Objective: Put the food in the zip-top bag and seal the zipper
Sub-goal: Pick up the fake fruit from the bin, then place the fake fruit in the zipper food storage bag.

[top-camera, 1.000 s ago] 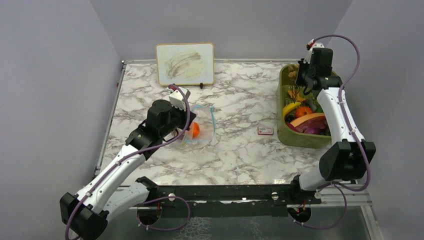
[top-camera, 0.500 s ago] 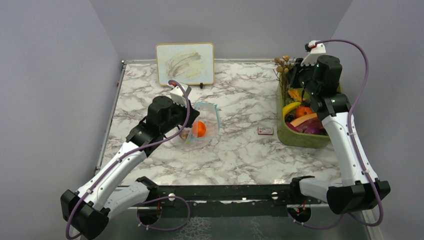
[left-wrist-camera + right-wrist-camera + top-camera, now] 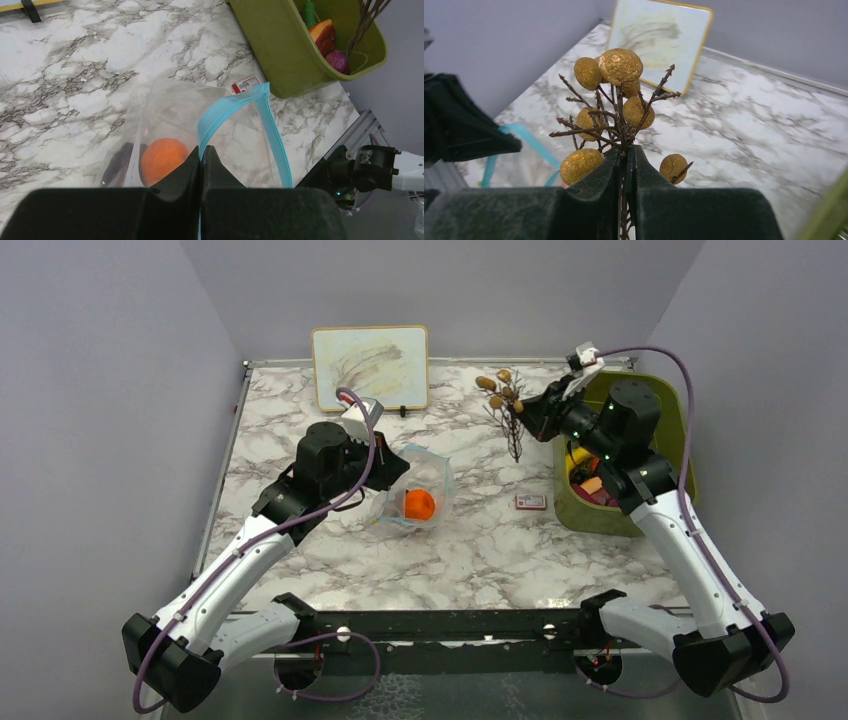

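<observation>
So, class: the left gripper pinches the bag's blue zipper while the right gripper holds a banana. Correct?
No. The right wrist view shows the right gripper holding a twig of golden-brown balls, not a banana. The left gripper does pinch the zipper.

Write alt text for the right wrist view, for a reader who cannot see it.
The right gripper is shut on the stem of a twiggy sprig bearing golden-brown balls, held above the marble table. Behind it a yellow-framed board stands at the far wall, and the light-blue zipper shows at lower left.
</observation>
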Controlling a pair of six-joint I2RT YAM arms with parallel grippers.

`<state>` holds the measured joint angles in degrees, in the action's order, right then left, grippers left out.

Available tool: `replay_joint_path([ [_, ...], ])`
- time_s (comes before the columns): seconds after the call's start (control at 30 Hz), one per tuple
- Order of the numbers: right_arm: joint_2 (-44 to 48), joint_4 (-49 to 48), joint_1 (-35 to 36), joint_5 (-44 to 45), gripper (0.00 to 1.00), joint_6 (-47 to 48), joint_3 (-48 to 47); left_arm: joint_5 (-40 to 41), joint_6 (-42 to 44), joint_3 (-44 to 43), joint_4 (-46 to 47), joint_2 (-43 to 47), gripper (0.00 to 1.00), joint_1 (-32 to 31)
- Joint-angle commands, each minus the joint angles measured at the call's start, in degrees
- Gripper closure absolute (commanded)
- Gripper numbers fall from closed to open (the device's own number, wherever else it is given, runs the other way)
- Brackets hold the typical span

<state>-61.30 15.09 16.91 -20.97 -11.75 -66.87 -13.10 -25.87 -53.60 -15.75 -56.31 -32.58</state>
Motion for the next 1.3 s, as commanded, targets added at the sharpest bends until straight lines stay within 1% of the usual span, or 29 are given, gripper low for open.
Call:
replay_joint_path([
  [0.0,-0.6,-7.6,8.4,-4.1,0.95,-1.0,1.1,-2.6,-1.5,-4.1,-2.5,-0.8,1.0,0.2],
  [0.07,-1.6,-9.5,12.7,-3.0,0.95,-0.5,1.3,-2.8,-2.1,-4.5,-3.5,-0.7,1.0,0.3],
  [0.17,-2.5,-13.2,17.0,-3.5,0.95,-0.2,1.7,-2.7,-3.3,-4.2,-3.7,0.3,1.0,0.3],
  [0.33,-1.7,-21.9,20.5,-6.2,0.95,0.0,4.6,-3.0,-3.7,-3.9,-3.8,0.5,1.0,0.3],
  [0.4,-1.4,-25.3,21.1,-7.8,0.95,-0.9,6.2,-4.1,-4.5,-4.0,-3.8,0.0,1.0,0.3],
  [0.5,-1.5,-28.5,21.8,-10.4,0.95,-0.7,8.0,-7.7,-6.8,-5.4,-3.8,-0.9,1.0,0.3],
  [0.57,-0.8,-31.4,22.3,-10.1,0.96,-0.7,9.6,-9.6,-7.8,-6.7,-3.8,-1.4,1.0,0.2],
  [0.7,1.8,-40.3,22.6,-10.6,0.96,-1.1,13.9,-11.1,-9.6,-8.3,-3.4,-1.5,1.0,0.2],
  [0.93,5.1,-44.0,22.7,-14.3,0.95,2.5,16.8,-14.4,-11.4,-8.5,-2.8,-2.3,1.0,0.2],
  [1.1,4.2,-48.6,22.7,-18.0,0.96,1.6,17.9,-16.7,-11.5,-8.9,-1.2,-4.1,1.0,0.3],
  [1.27,3.5,-49.2,22.8,-17.8,0.96,2.3,19.3,-18.6,-13.2,-9.4,0.4,-4.4,1.0,0.3],
])
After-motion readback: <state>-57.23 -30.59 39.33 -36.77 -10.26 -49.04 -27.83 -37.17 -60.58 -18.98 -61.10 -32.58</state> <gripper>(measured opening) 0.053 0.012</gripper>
